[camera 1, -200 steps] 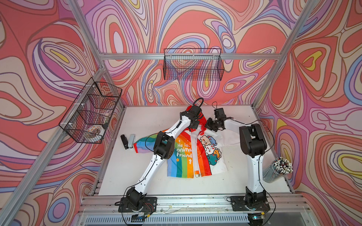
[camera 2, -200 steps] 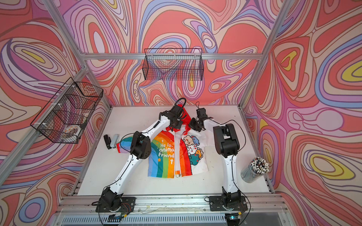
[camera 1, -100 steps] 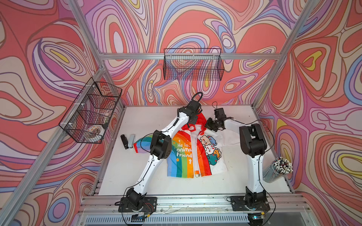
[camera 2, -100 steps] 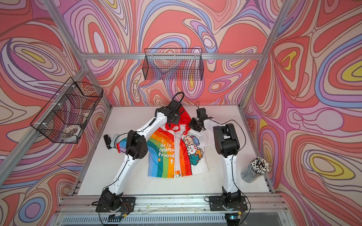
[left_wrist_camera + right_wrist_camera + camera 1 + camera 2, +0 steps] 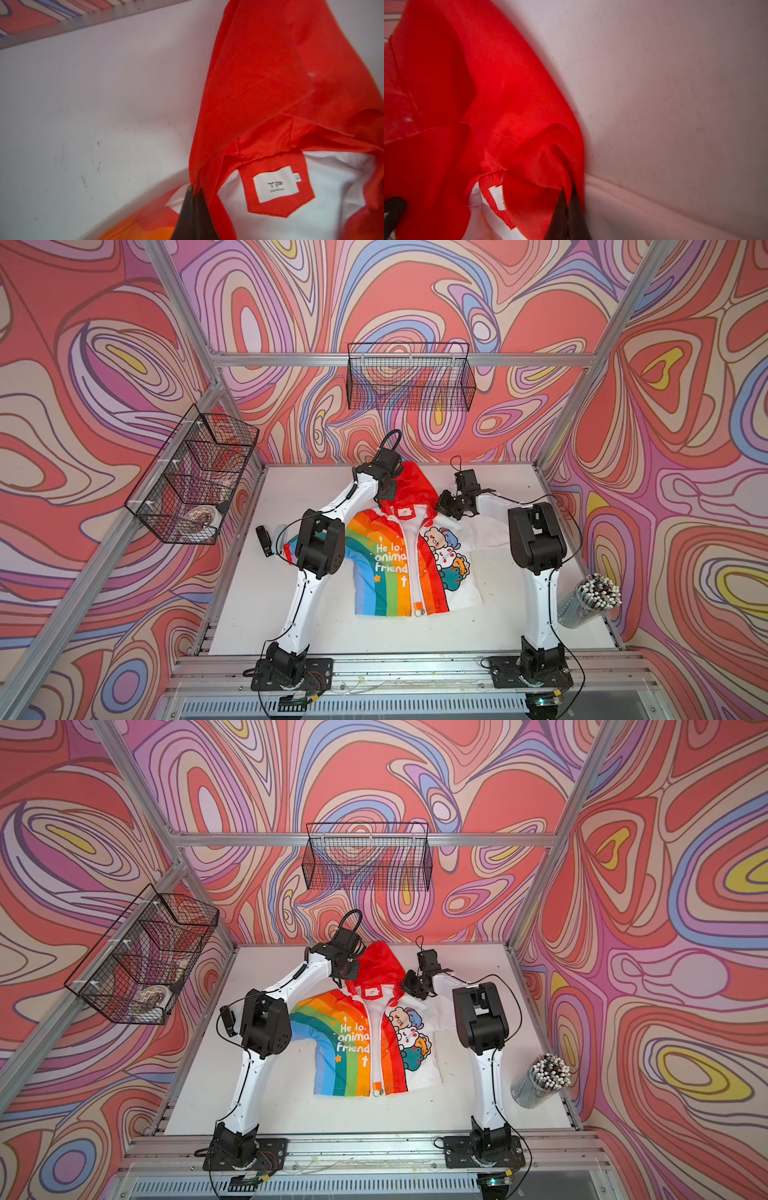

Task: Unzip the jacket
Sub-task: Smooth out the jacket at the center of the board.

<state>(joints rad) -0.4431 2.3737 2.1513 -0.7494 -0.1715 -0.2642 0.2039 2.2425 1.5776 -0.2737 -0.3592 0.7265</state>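
Observation:
The jacket (image 5: 386, 568) (image 5: 353, 1048) lies flat on its back on the white table (image 5: 332, 626): red hood (image 5: 409, 485) toward the back wall, rainbow half on the left, white cartoon half on the right. Its white zipper (image 5: 412, 564) runs down the middle, and the collar is spread apart at the top. My left gripper (image 5: 382, 502) (image 5: 194, 190) is shut on the hood's left front edge, near the neck label (image 5: 274, 184). My right gripper (image 5: 445, 506) (image 5: 568, 192) is shut on the hood's right front edge. Both pinch thin red cloth (image 5: 508, 104).
A black wire basket (image 5: 195, 477) hangs on the left wall and another (image 5: 409, 377) on the back wall. A clear cup of pens (image 5: 590, 601) stands at the table's right edge. A small black object (image 5: 262, 537) lies left of the jacket's sleeve.
My left gripper has moved left and slightly back with the hood's edge, uncovering and spreading the red hood. The right arm has stayed where it was.

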